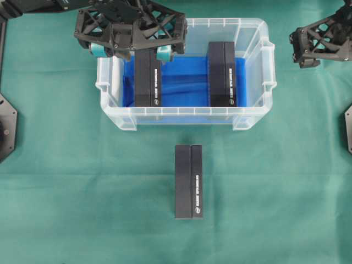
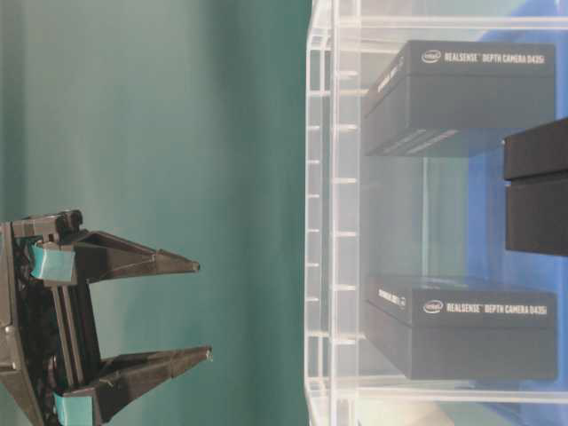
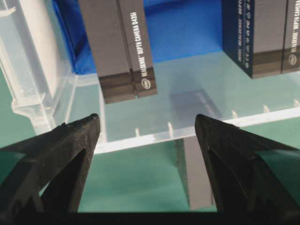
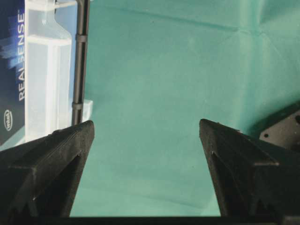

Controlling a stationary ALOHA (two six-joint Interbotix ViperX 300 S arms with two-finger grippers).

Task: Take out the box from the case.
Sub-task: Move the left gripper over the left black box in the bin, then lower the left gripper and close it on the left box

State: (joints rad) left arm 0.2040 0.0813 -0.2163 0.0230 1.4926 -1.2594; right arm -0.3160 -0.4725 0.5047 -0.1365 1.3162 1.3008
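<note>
Overhead, your left gripper point(image 1: 147, 54) hides the left box's point(image 1: 148, 85) far end; case point(image 1: 184, 117) holds two boxes; both jaws wide, empty.

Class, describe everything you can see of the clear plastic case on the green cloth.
The case is a rectangular bin of clear, translucent plastic with a ribbed rim and side handles. It stands upright and lidless on the green cloth, blue lining covering its floor. Two dark boxes lie inside, the left box and the right box, set apart. The left gripper hangs open above its left end; touching cannot be told.
</note>
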